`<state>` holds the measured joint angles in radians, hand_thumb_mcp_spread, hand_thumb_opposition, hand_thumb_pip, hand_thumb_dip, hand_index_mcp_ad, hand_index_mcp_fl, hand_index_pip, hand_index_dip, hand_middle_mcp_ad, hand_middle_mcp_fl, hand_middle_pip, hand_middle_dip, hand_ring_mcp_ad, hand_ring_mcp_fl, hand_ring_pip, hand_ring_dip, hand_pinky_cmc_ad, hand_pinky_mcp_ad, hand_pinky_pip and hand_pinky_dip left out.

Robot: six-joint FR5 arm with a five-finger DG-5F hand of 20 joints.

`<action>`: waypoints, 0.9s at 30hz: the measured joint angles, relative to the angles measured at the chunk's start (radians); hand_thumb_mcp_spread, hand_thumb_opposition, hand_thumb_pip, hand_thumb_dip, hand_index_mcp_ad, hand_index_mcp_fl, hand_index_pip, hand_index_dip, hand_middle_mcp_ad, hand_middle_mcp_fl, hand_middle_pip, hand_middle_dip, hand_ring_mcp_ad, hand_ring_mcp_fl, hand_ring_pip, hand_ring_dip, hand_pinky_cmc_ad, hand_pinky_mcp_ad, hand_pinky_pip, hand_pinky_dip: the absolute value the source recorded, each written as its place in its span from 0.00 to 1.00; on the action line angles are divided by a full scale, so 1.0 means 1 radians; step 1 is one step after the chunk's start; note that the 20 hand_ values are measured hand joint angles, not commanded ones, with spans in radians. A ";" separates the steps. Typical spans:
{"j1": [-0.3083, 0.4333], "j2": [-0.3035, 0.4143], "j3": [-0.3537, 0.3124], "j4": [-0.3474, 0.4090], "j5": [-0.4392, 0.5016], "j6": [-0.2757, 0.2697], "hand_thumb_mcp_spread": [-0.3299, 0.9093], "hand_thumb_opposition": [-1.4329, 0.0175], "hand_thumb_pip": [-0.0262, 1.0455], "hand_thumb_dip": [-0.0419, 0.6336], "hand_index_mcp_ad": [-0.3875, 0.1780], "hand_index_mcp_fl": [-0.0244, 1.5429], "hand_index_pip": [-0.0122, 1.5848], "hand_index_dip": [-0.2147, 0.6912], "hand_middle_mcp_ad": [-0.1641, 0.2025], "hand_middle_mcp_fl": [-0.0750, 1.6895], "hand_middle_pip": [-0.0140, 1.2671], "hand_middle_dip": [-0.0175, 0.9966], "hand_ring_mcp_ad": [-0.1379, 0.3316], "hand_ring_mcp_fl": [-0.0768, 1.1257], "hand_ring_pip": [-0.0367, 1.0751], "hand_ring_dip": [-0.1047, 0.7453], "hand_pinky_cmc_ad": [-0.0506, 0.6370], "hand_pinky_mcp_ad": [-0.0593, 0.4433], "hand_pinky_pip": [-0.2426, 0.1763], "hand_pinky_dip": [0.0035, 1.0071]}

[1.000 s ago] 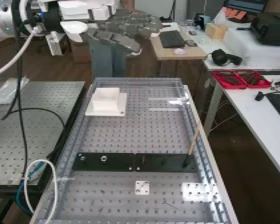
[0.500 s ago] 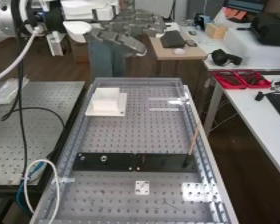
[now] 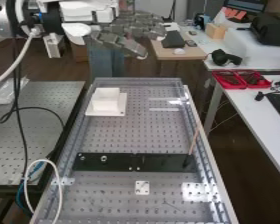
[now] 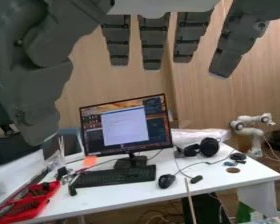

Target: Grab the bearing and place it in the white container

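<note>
White arm [image 3: 89, 12] first, seen at the left of the high view, set high and off past the far side of the white container [image 3: 105, 103]. Next along, the smaller nut [image 3: 82, 158] can be made out at the left end of the black bar [image 3: 164, 162], on the camera's side of the container. The larger nut [image 3: 104, 159] is stood just beside it, roughly in line with the container toward the camera. As for the bearing, its whereabouts honestly can't be told. With both nuts left on the bar, it could well be in the container already, but that's a guess, since the inside can't be read from this angle.

The container itself is sat upright on the far part of the table [image 3: 117, 135]. Then comes the hand [image 3: 127, 31], up beyond the container and a bit to its right, well apart from it. Its fingers [image 4: 154, 42] are stretched out and nothing is gripped. Further right, a thin stick [image 3: 194, 140] is leaned up by the bar's right end.

The relation that matters: container down and toward the camera from the hand, bar further the same way. If the bearing has been dropped in, the job is probably done and no reach is needed. If not, it'd have to be located first. Its long axis can be ignored, a bearing being round, and only one arm is available.
</note>
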<state>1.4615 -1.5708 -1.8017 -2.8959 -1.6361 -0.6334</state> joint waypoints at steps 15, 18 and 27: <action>-0.025 0.004 -0.010 0.005 -0.022 0.008 0.46 0.50 0.52 0.34 0.55 0.05 0.07 0.45 0.63 0.09 0.11 0.22 0.55 0.06 0.12 0.26 0.61 0.70 0.37 0.38; -0.027 0.006 -0.012 0.005 -0.026 0.009 0.46 0.49 0.52 0.34 0.55 0.05 0.07 0.45 0.63 0.09 0.11 0.22 0.55 0.06 0.11 0.26 0.61 0.70 0.37 0.38; -0.025 0.014 -0.020 0.010 -0.027 0.004 0.47 0.50 0.53 0.34 0.55 0.06 0.07 0.44 0.62 0.09 0.11 0.22 0.55 0.06 0.12 0.28 0.61 0.71 0.40 0.38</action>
<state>1.4362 -1.5563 -1.8216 -2.8855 -1.6629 -0.6293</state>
